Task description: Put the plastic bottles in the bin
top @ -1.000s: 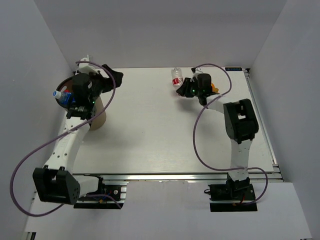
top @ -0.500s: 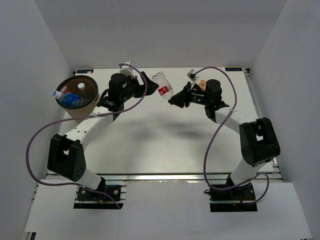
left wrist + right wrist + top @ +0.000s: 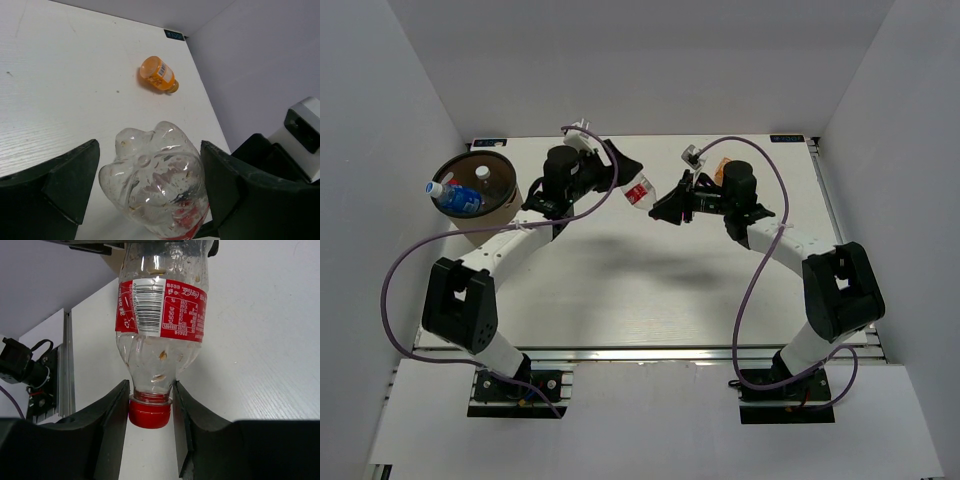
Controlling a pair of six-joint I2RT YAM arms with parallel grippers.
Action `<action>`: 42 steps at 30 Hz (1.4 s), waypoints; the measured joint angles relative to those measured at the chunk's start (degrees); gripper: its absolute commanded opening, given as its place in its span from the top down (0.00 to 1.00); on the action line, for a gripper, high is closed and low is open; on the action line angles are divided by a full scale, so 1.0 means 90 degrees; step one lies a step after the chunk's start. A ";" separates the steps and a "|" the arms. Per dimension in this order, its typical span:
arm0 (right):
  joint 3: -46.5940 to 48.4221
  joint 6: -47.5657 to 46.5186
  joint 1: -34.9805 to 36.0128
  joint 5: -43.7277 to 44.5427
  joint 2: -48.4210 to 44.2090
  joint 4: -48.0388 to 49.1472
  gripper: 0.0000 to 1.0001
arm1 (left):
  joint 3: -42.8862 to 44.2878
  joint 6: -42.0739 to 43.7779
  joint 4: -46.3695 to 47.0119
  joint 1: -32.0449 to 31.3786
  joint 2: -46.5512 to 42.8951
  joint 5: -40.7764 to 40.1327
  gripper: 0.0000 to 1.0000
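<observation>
Held the red-labelled bottle in the air over the table with the right gripper clamped on its neck, long axis pointed base-first into the left gripper, jaws apart beside the base, on the side nearer the bin.

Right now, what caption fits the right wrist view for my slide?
Right gripper pinches a clear, red-labelled plastic bottle by its red cap over the white table.
</observation>
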 measured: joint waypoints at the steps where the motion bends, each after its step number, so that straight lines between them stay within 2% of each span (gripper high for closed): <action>1: -0.0002 -0.0007 0.0005 0.0005 -0.0007 -0.0005 0.91 | 0.0000 -0.0039 0.0044 0.0002 0.0027 0.0041 0.37; 2: -0.0010 -0.0015 0.0007 0.0017 -0.0007 -0.0010 0.86 | 0.0000 -0.0100 0.0100 0.0002 0.0051 0.0092 0.52; 3: -0.0017 -0.0024 0.0007 0.0019 -0.0007 -0.0032 0.60 | 0.0007 -0.0049 0.0155 0.0000 0.0068 0.0117 0.60; 4: -0.0022 -0.0032 0.0012 0.0036 -0.0010 -0.0024 0.48 | 0.0007 -0.0019 0.0146 0.0000 0.0073 0.0112 0.71; 5: -0.0024 -0.0024 0.0012 0.0036 -0.0024 -0.0039 0.41 | 0.0007 -0.0027 0.0165 0.0000 0.0080 0.0107 0.75; 6: -0.0024 -0.0022 0.0012 0.0036 -0.0032 -0.0039 0.14 | 0.0007 -0.0068 0.0192 0.0000 0.0083 0.0104 0.77; 7: -0.0024 0.0027 0.0012 0.0036 -0.0034 -0.0053 0.11 | 0.0007 -0.0070 0.0199 0.0000 0.0070 0.0070 0.78; 10: -0.0022 -0.0015 0.0015 -0.0034 -0.0039 -0.0107 0.11 | 0.0007 0.0000 0.0180 0.0000 0.0017 -0.0209 0.79; 14: -0.0022 0.0046 0.0024 -0.0228 -0.0046 -0.0146 0.11 | 0.0197 0.0272 -0.0221 0.0002 -0.0083 -0.0886 0.87; 18: -0.0165 0.0039 0.0024 -0.0257 -0.0277 -0.0262 0.11 | 0.0491 0.0440 -0.0593 0.0155 -0.0308 -0.1528 0.92; 23: -0.0498 -0.0253 0.0024 0.0126 -0.0911 -0.0707 0.11 | 0.0525 0.0593 -0.0991 0.1107 -0.1103 -0.2256 0.88; 27: -0.0522 -0.0522 0.0024 0.0668 -0.1258 -0.1052 0.11 | 0.0891 0.1241 -0.1477 0.1736 -0.1809 -0.3381 0.85; 34: -0.0918 -0.0678 -0.0007 0.1426 -0.1549 -0.1207 0.11 | 0.1780 0.2494 -0.2025 0.1792 -0.2373 -0.5124 0.85; 38: -0.0928 -0.0765 -0.0019 0.1676 -0.1552 -0.1331 0.11 | 0.1579 0.2943 -0.2110 0.1821 -0.2373 -0.6438 0.85; 42: -0.0928 -0.0809 -0.0029 0.1826 -0.1552 -0.1360 0.11 | 0.1358 0.3208 -0.2242 0.1863 -0.2067 -0.6897 0.85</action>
